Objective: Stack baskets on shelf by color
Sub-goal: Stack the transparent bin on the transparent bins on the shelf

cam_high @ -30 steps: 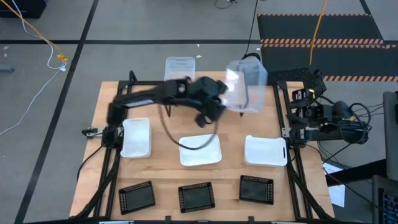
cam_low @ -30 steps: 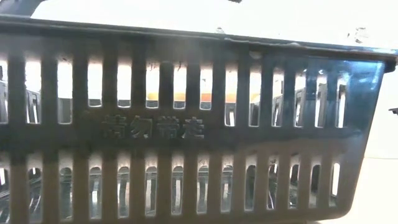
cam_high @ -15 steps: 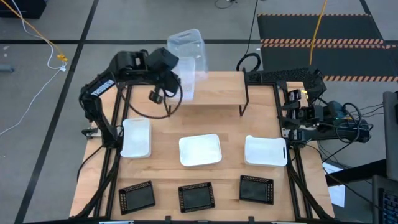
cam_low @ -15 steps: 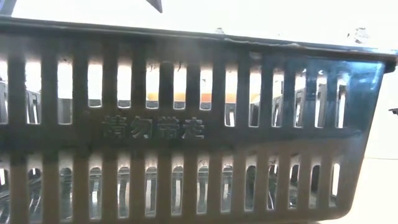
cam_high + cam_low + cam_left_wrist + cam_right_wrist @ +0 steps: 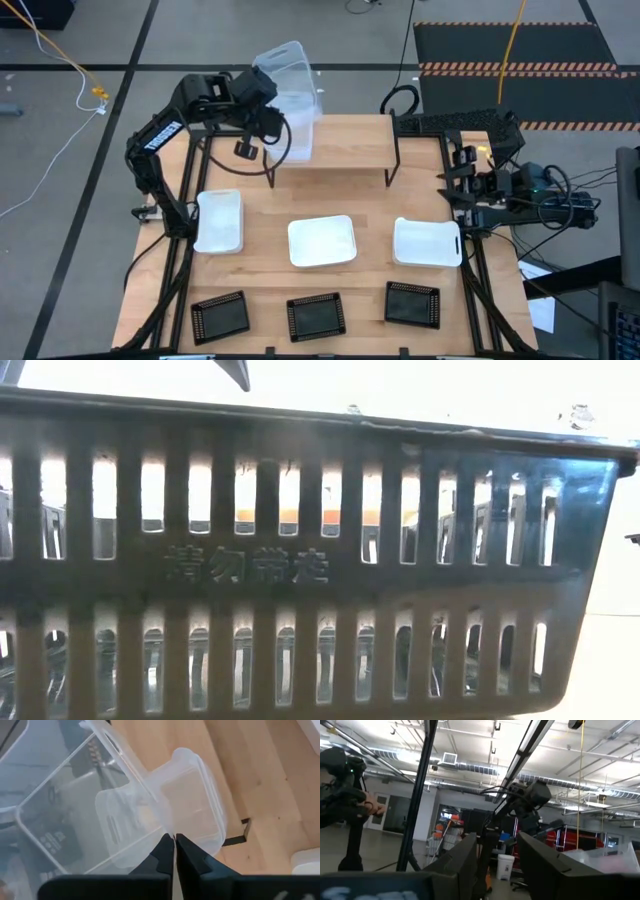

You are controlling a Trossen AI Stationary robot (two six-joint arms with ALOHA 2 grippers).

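My left gripper [image 5: 270,85] [image 5: 174,839] is shut on a clear basket [image 5: 287,68] above the left end of the wooden shelf [image 5: 350,140]. A second clear basket [image 5: 300,128] [image 5: 192,802] stands on the shelf below it. Three white baskets [image 5: 322,242] lie in a row mid-table. Three black mesh baskets [image 5: 316,316] lie along the near edge, and one of them fills the low view [image 5: 300,560]. My right gripper [image 5: 452,182] [image 5: 502,865] is open and empty at the table's right edge. My left gripper pinches the held clear basket's thin wall at its rim [image 5: 161,822] between its two fingers. The basket is lifted clear and tilted. It sits above the clear basket on the shelf. Whether the two baskets touch, I cannot tell.
The shelf's middle and right parts [image 5: 360,145] are bare wood. The right arm and its cables [image 5: 530,195] stand beside the table's right edge. Bare table shows between the shelf and the white baskets.
My left gripper has carried the clear basket from above the shelf's right end toward the table's left and far edge. It is now over the clear basket on the shelf's left end. The held basket has turned and stays lifted. The grip stays shut.
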